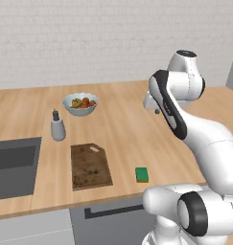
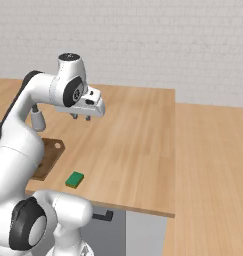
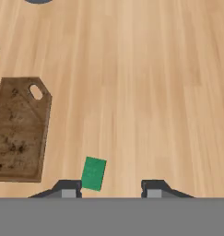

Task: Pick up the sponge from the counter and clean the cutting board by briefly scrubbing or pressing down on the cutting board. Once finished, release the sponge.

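— Where's our sponge (image 1: 142,174)?
— Near the counter (image 1: 122,129) front edge, just right of the cutting board (image 1: 90,166), long axis front-to-back.
— Our gripper (image 2: 81,117)?
— High above, fingers apart, sponge and cutting board in view.

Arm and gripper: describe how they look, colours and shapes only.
The arm is glossy white, built of rounded, tube-like segments with dark grey to black joint bands and round end caps. The gripper has a boxy white body ending in two small dark jaws with pale grey pads. No cables are visible.
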